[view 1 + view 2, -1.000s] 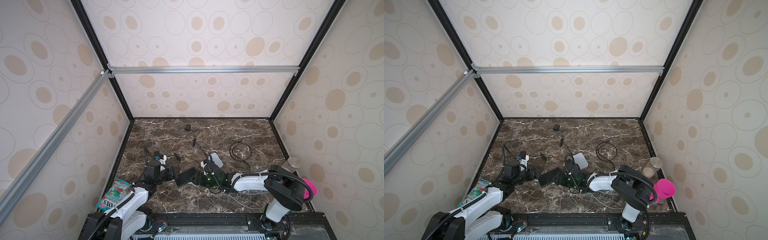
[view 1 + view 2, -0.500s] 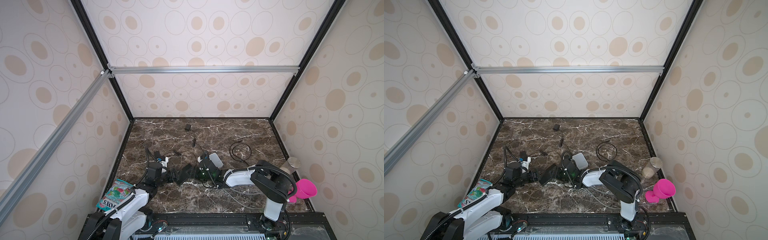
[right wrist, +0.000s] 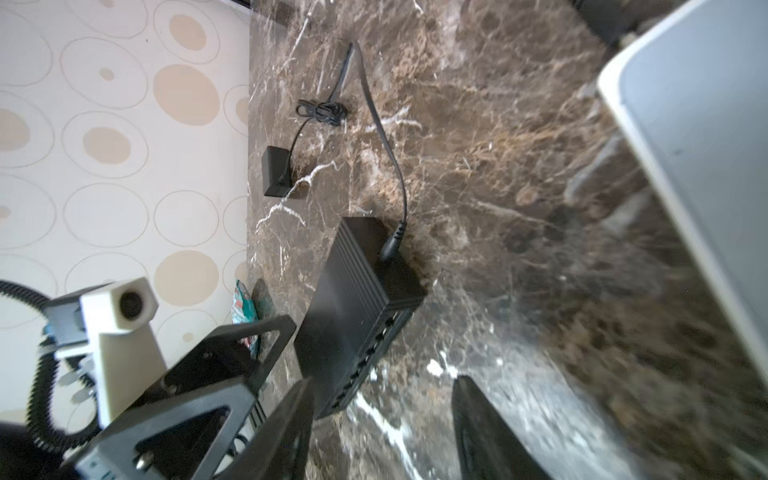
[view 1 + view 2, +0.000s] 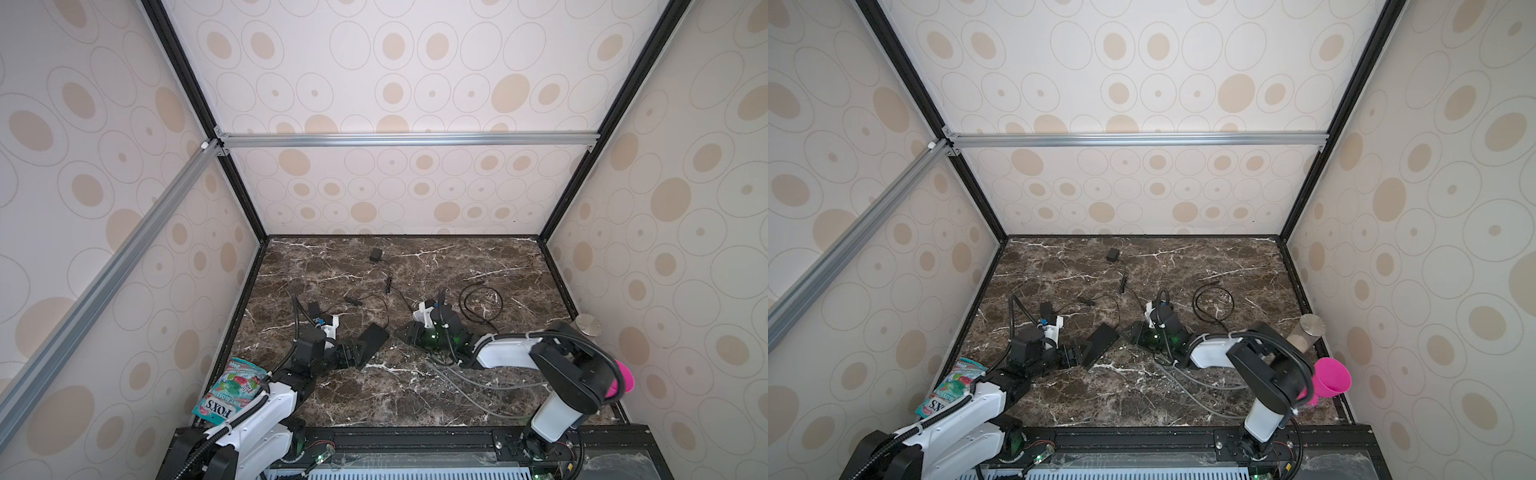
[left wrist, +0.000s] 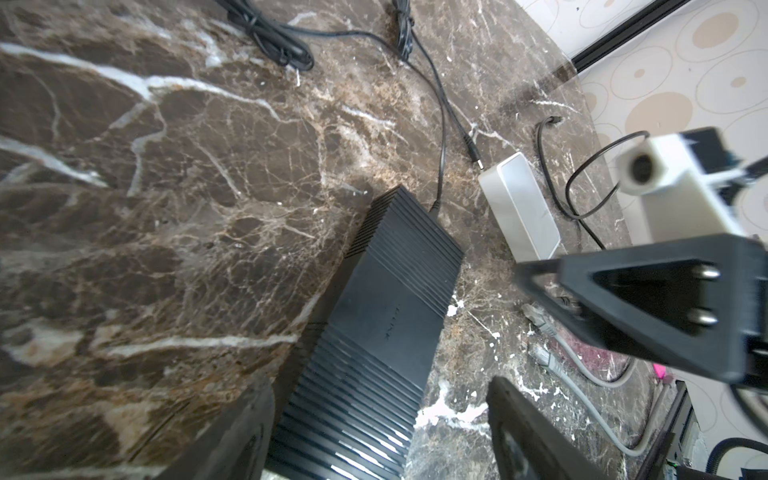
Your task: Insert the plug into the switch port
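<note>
The black switch [image 4: 374, 338] [image 4: 1100, 344] lies flat on the marble, its row of ports [image 3: 365, 361] facing the front right. A black power lead [image 3: 390, 245] is plugged into its back. My left gripper [image 5: 378, 440] [image 4: 355, 355] is open and straddles the switch's near end [image 5: 374, 340], with a wide gap at one finger. Two grey plugs [image 5: 538, 318] on grey cable [image 4: 457, 380] lie loose on the marble under my right arm. My right gripper [image 3: 386, 432] [image 4: 405, 332] is open and empty, just right of the switch.
A white box [image 4: 422, 311] [image 5: 519, 203] sits behind my right gripper. A black adapter [image 4: 376, 254] lies at the back, and a loose black cable loop [image 4: 480, 303] to the right. A sweets bag [image 4: 232, 390] leans front left. A metal can [image 4: 1310, 326] and a pink cup [image 4: 1331, 380] stand at the right edge.
My right gripper has drawn back from the switch towards the white box, and its jaws have narrowed a little. My left gripper has stayed at the switch's near end.
</note>
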{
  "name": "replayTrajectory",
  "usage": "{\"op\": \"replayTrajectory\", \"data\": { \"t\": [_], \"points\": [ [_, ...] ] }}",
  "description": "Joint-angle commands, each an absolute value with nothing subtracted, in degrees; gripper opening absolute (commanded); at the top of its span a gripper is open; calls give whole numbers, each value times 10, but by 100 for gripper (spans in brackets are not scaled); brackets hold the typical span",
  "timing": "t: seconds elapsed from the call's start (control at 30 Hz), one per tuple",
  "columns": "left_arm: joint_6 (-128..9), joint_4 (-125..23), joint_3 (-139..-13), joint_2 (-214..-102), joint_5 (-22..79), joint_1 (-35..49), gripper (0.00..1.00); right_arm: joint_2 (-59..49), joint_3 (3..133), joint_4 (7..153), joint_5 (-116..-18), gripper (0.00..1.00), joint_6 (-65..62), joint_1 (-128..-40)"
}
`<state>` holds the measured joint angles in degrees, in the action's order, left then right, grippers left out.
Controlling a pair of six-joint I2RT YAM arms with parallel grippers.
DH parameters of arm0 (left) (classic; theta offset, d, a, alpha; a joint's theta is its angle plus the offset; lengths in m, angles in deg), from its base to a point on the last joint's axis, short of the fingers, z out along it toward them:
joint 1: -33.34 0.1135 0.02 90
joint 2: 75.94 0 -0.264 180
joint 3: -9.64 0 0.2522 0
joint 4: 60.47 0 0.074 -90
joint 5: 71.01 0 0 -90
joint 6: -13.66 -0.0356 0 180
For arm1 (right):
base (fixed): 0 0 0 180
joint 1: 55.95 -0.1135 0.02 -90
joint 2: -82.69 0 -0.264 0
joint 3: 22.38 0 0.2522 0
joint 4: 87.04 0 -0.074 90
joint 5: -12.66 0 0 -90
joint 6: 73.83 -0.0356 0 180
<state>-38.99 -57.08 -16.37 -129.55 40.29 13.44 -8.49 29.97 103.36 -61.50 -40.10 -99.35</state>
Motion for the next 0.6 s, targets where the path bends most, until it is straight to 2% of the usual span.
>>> {"op": "replayTrajectory", "data": {
  "t": [0.0, 0.1, 0.17, 0.23, 0.43, 0.57],
  "points": [
    [-386, -550, -186, -1268, 387, 129, 80, 28, 328, 797, -618, 57, -193, -1001],
    [-393, -507, -225, -1232, 398, 129, 80, 102, 347, 617, -668, 57, -63, -1002],
    [-407, -493, -253, -1196, 438, 128, 83, 140, 341, 553, -697, 55, -21, -999],
    [-410, -500, -267, -1159, 491, 128, 98, 165, 327, 520, -711, 54, 9, -999],
    [-469, -423, -345, -1098, 553, 128, 98, 163, 308, 492, -707, 52, 41, -1001],
    [-525, -383, -372, -1076, 574, 128, 98, 116, 333, 477, -693, 46, 64, -1004]
  ]
}}
